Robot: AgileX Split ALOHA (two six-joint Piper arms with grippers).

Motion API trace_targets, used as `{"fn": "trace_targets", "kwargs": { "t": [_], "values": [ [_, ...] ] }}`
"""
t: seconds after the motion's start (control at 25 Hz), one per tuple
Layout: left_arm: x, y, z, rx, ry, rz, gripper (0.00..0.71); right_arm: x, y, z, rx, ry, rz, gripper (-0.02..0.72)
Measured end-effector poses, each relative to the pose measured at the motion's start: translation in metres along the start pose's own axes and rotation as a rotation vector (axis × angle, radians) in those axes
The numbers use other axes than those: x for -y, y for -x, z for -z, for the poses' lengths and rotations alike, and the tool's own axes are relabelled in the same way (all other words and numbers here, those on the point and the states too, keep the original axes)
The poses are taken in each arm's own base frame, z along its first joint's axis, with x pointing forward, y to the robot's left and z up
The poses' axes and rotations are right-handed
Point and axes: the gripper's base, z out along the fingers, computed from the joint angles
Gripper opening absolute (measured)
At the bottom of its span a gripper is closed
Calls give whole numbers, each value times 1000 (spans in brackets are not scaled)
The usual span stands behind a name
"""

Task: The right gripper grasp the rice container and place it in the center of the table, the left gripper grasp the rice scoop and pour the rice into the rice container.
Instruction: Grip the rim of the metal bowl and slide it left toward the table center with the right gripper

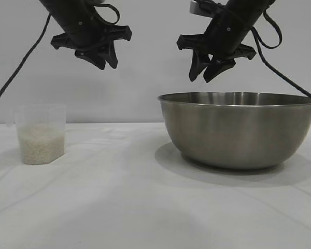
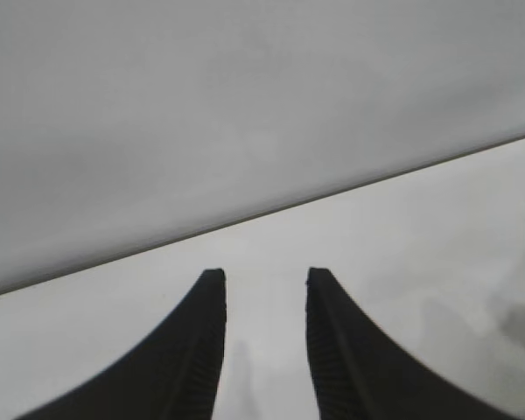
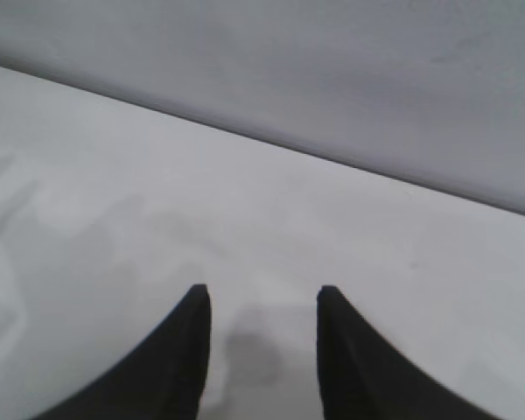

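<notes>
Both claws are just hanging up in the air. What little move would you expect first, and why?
Probably the right claw moves to the right, staying up by the steel bowl. It hangs open behind the bowl, toward the wall, holding nothing, and the bowl sits well toward the right of the table, not in the middle. The left claw hangs open, above and right of the cup of rice.

A plain pale grey wall (image 1: 145, 62) filled the upper half of the frame, unmarked and evenly lit. It met the white cloth surface along a straight horizontal line across the middle. Soft shadows lay in the lower half, toward the right.
</notes>
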Motion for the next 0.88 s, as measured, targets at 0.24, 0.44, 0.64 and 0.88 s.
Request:
{"fn": "trace_targets", "kwargs": {
  "t": [0.24,0.44,0.64,0.88],
  "values": [
    [-3,-1,0,-16,2,-4,188,18,7,39,-83,-19,-43,290],
    [-6,-3,0,-36,6,-38,188,34,-3,75,-284,-52,-94,290],
    [-5,-5,0,-60,0,-45,188,34,-18,92,-503,-63,-81,290],
    [-5,-7,1,-76,-5,-45,188,36,-28,99,-629,-103,-80,366]
  ]
}}
